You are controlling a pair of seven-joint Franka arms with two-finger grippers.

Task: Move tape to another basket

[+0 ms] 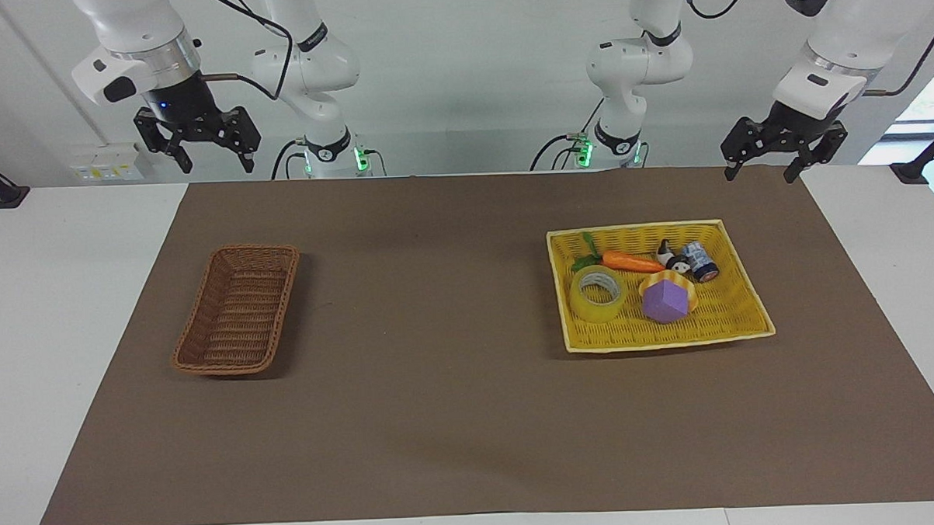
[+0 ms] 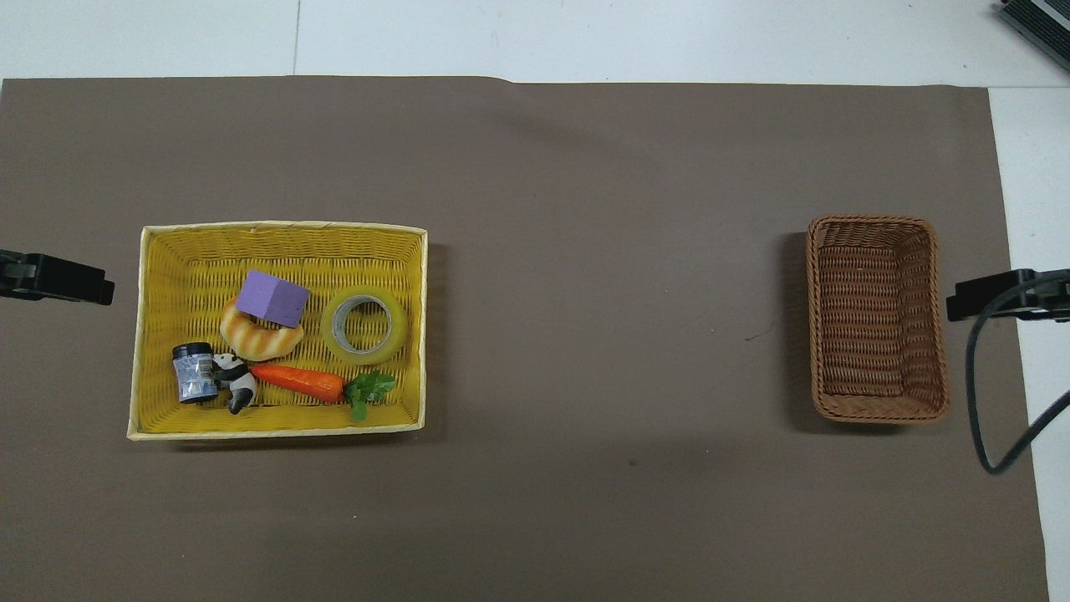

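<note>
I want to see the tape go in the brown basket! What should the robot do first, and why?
Probably lower the left gripper over the tape. The tape lies flat in the yellow tray at that arm's end. Both grippers hang open and empty; the right gripper waits near the brown basket.

White table (image 1: 65, 308) under a brown mat (image 1: 440, 388), pale wall (image 1: 468, 76).
</note>
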